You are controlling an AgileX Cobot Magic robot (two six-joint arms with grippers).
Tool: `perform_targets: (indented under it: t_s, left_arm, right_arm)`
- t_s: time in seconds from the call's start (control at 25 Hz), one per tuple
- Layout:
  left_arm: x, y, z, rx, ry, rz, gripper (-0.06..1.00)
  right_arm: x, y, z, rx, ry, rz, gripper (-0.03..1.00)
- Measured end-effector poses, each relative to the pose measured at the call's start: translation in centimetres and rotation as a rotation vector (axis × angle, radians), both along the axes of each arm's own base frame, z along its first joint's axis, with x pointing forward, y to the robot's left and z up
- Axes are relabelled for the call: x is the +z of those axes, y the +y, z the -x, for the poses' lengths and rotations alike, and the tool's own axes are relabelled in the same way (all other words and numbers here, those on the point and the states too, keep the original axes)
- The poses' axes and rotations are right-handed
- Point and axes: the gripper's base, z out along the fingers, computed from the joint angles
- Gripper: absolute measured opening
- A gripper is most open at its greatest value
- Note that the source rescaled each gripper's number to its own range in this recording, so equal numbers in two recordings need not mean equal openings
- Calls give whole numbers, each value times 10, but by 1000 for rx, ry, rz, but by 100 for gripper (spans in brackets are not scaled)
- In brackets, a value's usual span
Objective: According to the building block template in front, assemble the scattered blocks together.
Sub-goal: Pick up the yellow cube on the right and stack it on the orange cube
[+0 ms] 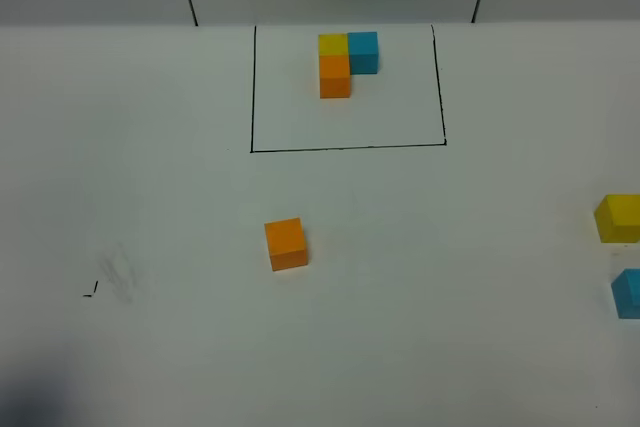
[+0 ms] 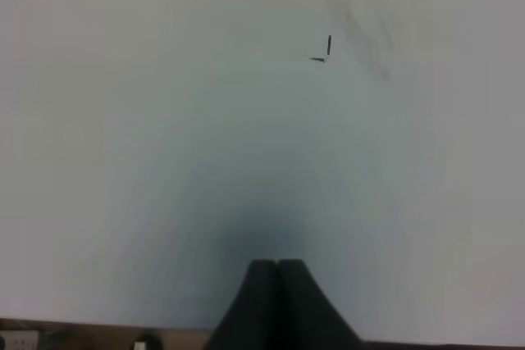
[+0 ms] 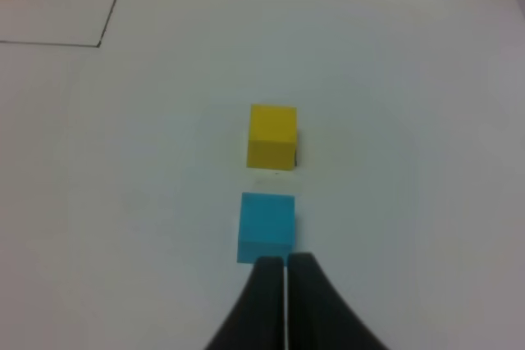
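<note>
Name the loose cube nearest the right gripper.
The light blue cube, just ahead of the right gripper; the yellow cube sits beyond it, the orange cube farther.

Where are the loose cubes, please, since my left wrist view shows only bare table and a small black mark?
Observer: The orange cube sits alone mid-table, outside the drawn rectangle.
Operator: And the other two, if you would?
Observer: The yellow cube and the light blue cube lie on the right side, apart from each other.
Operator: Is the right pincer holding either?
Observer: No; the right pincer is shut on nothing, with the light blue cube just beyond its tips.
</note>
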Motion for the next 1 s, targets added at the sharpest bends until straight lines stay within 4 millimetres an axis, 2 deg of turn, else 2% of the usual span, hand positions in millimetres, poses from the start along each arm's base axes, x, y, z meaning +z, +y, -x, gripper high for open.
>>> perform_targets:
  t_s: [0.36, 0.8, 1.0]
  left_arm:
    - [4, -1, 21, -1, -126, -10, 0]
    - [5, -2, 26, -6, -161, -16, 0]
    - [7, -4, 38, -34, -244, -24, 0]
  right_arm:
    - [0, 0, 0, 0, 0, 0, 1]
    - [0, 0, 0, 0, 0, 0, 1]
    - [0, 0, 0, 0, 0, 0, 1]
